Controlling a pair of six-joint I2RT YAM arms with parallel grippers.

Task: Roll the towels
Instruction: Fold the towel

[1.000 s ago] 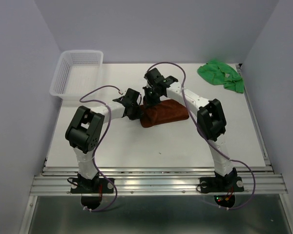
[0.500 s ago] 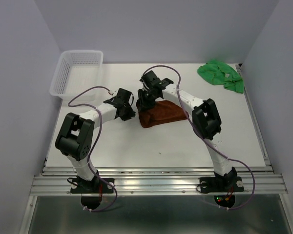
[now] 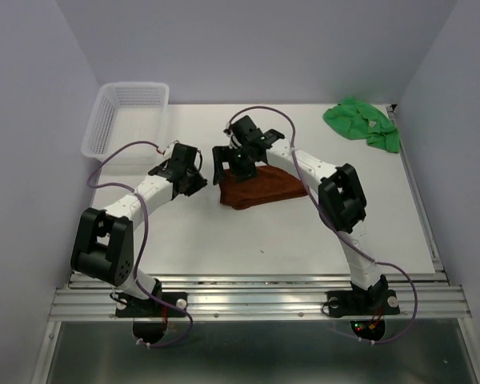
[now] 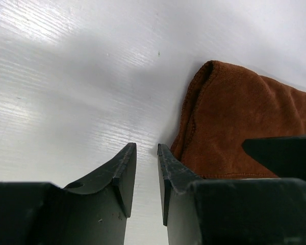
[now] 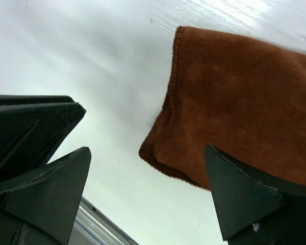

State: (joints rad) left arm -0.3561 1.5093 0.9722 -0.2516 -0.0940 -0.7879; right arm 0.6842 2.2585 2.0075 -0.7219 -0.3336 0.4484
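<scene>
At the far left corner of the counter (image 3: 224, 240) stands a white basket (image 3: 124, 120), close to the left arm. To the right of it, the left arm reaches forward, and the left claw (image 3: 198, 181) is low over the bare counter, just beside the left end of the brown towel (image 3: 264, 188). In the left wrist view this claw (image 4: 147, 148) is narrow: its fingers (image 4: 123, 173) leave only a thin slit, and nothing is in the slit. The brown towel (image 4: 234, 122) lies just to the right of the fingers; whether it touches them I cannot tell.

The brown towel is in the middle of the counter, between the two arms. It is folded, and at its left end a doubled edge shows. The right claw (image 3: 224, 168) is over this left end. In the right wrist view the right claw (image 5: 147, 149) is wide, and it holds nothing. The corner of the towel (image 5: 234, 97) lies between its fingers (image 5: 46, 184), nearer to the right one, which hides a part of the cloth. If that finger presses on the towel, I cannot tell.

At the far right corner a green towel (image 3: 362, 122) lies crumpled, well apart from both claws.
</scene>
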